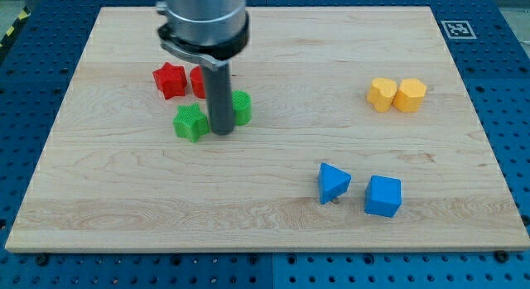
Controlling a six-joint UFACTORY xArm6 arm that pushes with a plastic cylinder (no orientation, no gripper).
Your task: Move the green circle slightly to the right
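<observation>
The green circle [241, 107] lies left of the board's middle, partly hidden behind the rod. My tip [222, 132] rests on the board right against the circle's left side. A green star [190, 122] lies just left of my tip. So the tip stands between the two green blocks.
A red star [169, 79] and a second red block [198, 80], half hidden by the rod, lie above the green blocks. Two yellow blocks [397, 94] sit at the right. A blue triangle [333, 182] and a blue cube [383, 196] lie at the lower right. All rest on a wooden board [273, 223].
</observation>
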